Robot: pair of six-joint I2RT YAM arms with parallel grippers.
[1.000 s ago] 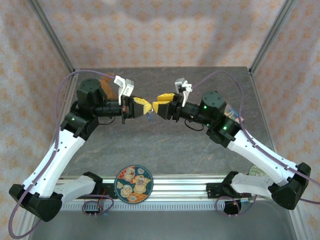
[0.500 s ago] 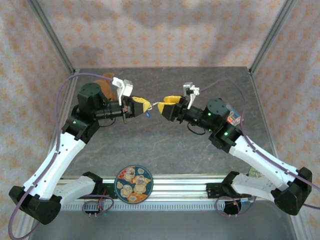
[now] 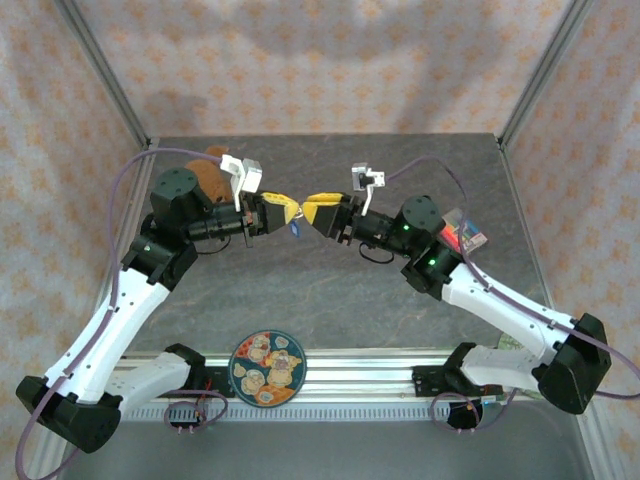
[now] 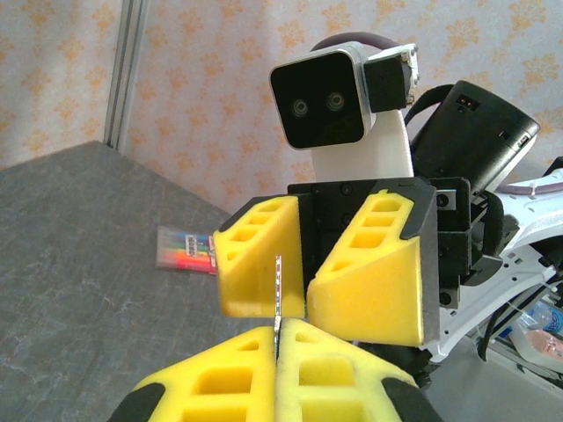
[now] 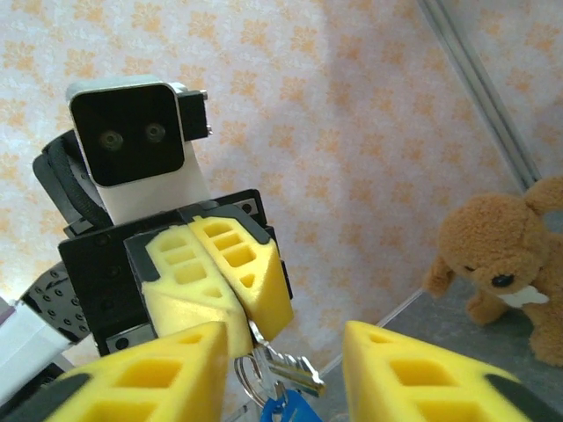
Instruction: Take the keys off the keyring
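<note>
Floral-patterned walls surround your grey tabletop (image 3: 330, 290). Your keys (image 5: 288, 367) dangle with a blue tag (image 5: 283, 410) from the keyring (image 5: 243, 374), directly beneath the left gripper (image 5: 237, 303), whose yellow pads (image 5: 255, 281) are squeezed together on that ring. Nose to nose with the left gripper, your right gripper (image 3: 314, 208) has its pads (image 5: 158, 378) apart, one either side of the keys. Beyond the left gripper sits a brown plush dog (image 5: 501, 264); well nearer you than it lies a round patterned plate (image 3: 267, 368).
</note>
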